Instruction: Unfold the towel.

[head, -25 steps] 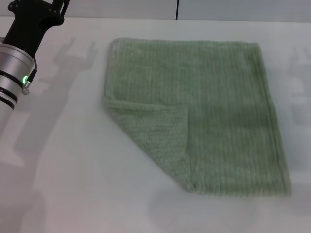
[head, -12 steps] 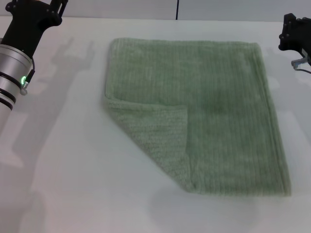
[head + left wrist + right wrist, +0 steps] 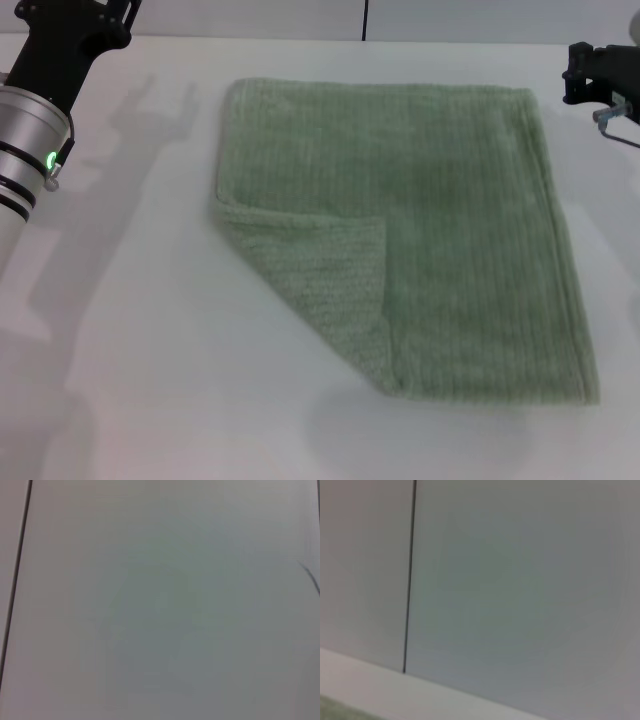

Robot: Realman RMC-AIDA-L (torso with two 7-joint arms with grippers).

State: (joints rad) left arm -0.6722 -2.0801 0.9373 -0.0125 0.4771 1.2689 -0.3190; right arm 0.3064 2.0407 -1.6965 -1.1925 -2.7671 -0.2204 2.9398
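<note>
Right claw edged inward, towel seemingly corner-folded

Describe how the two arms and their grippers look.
The left arm is a silver cylinder with black rings and a small green light, ending in a black housing. The right gripper shows as black blocky housing with a thin metal piece; its fingers are in view.

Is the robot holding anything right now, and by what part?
Nothing. The towel lies on the table, one corner folded over; the left gripper and right gripper are clear of it.
</note>
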